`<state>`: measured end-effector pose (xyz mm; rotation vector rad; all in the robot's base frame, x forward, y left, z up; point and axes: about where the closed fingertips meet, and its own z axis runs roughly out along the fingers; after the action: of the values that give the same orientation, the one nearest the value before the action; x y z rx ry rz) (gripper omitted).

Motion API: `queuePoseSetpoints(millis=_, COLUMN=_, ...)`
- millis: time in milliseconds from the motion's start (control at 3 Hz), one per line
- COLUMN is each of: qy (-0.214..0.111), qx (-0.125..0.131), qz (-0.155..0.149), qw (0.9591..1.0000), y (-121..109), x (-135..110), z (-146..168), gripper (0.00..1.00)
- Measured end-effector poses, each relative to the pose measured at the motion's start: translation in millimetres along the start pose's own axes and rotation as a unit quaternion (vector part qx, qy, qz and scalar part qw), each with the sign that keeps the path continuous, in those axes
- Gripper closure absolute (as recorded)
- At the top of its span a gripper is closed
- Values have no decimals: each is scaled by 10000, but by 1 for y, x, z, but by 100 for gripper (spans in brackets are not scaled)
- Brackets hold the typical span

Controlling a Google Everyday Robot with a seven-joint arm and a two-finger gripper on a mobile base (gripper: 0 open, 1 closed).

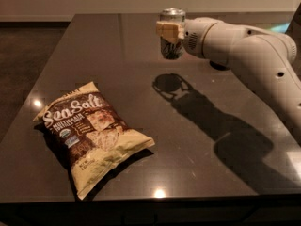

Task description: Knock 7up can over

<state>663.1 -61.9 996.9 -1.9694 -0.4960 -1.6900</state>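
Note:
The 7up can (172, 45) is held upright above the far middle of the dark table (141, 69); its silver top and green and white side show. My gripper (170, 30) reaches in from the right on the white arm (244, 55). It sits in front of the can's upper half, holding it. The can is gripped, not only touched.
A Sea Salt chip bag (91, 135) lies flat on the near left of the table. The arm's shadow (207, 121) runs across the middle and right. The table's front edge (150, 199) is close to the bottom of the view.

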Motion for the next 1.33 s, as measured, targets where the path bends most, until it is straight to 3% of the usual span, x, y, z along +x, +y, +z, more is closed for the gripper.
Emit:
queuePoseSetpoints(millis=667, qy=-183, qx=-117, qz=-406, qw=9989, y=-5, x=-33, z=6, gripper=100)
queuePoseSetpoints(millis=1000, qy=-6, qx=-402, qz=-441, qw=9982, y=1, x=-48, z=9, gripper=100)
queuePoseSetpoints(millis=1333, qy=114, qx=-548, qz=-257, qw=9981, y=9, x=-51, z=9, gripper=100)
